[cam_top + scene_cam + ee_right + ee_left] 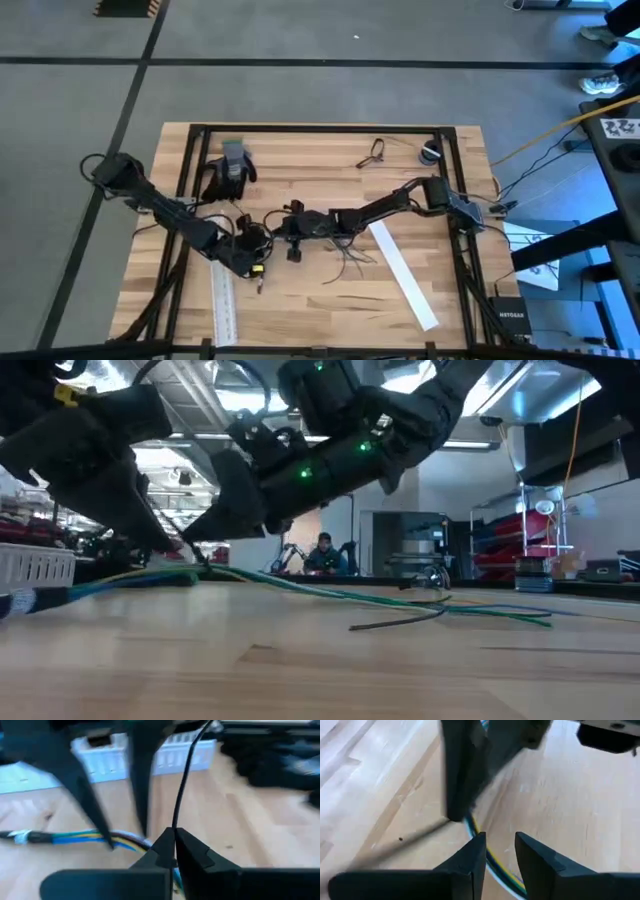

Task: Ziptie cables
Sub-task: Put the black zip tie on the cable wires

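Note:
The cables (pixel 345 252) are a loose bunch of thin wires lying on the wooden table. They look dark from above and show blue, yellow and green strands (pixel 75 837) close up. Their ends splay toward the table's right (pixel 450 610). My left gripper (pixel 500 847) is open and points down, one finger on each side of the bunch (pixel 495 865). Whether it touches the wires I cannot tell. My right gripper (pixel 174 837) is just to the right of it (pixel 287 228), shut on a thin black strand (pixel 181 790). My right gripper pinches the thin black strand's lower end (pixel 173 822) between its two fingertips. The strand rises from the fingers in a slight curve, clear of the table. Its upper end runs out of the right wrist view.
One long white strip (pixel 402 272) lies right of the cables, and another (pixel 225 300) lies near the front left. Dark gloves (pixel 230 168) lie at the far left. A small black object (pixel 373 152) and a round item (pixel 430 152) sit at the far edge. A person (pixel 322 552) sits beyond the table.

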Robot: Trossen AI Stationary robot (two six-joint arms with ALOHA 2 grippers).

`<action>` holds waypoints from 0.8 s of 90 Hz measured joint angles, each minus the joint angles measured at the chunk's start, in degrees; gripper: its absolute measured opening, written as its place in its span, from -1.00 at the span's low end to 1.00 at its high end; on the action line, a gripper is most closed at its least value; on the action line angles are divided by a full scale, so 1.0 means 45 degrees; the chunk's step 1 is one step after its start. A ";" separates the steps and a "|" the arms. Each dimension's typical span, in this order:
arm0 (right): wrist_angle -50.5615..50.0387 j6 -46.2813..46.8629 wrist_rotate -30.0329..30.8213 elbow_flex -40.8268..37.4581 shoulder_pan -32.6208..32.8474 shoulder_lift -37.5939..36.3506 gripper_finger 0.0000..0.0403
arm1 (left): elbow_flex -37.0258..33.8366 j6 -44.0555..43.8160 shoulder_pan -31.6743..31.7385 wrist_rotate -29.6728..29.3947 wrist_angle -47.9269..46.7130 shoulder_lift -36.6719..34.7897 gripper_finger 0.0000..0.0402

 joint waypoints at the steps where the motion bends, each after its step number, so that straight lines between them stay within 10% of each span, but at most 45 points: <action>1: -0.0002 -0.0038 0.0046 0.0000 0.0001 -0.0024 -1.00 | 0.0000 -0.0038 0.0000 -0.0056 0.0004 0.0020 -0.56; 37: -0.1030 -0.0516 0.0933 0.0000 -0.0003 -0.0574 -1.00 | 0.0000 -0.3357 -0.0131 -0.2279 -0.1493 0.0135 -0.56; 72: -0.0914 -0.0545 0.0831 0.0000 -0.0008 -0.0574 -1.00 | 0.0000 -0.3017 0.0457 -0.3721 0.1445 0.1011 -0.56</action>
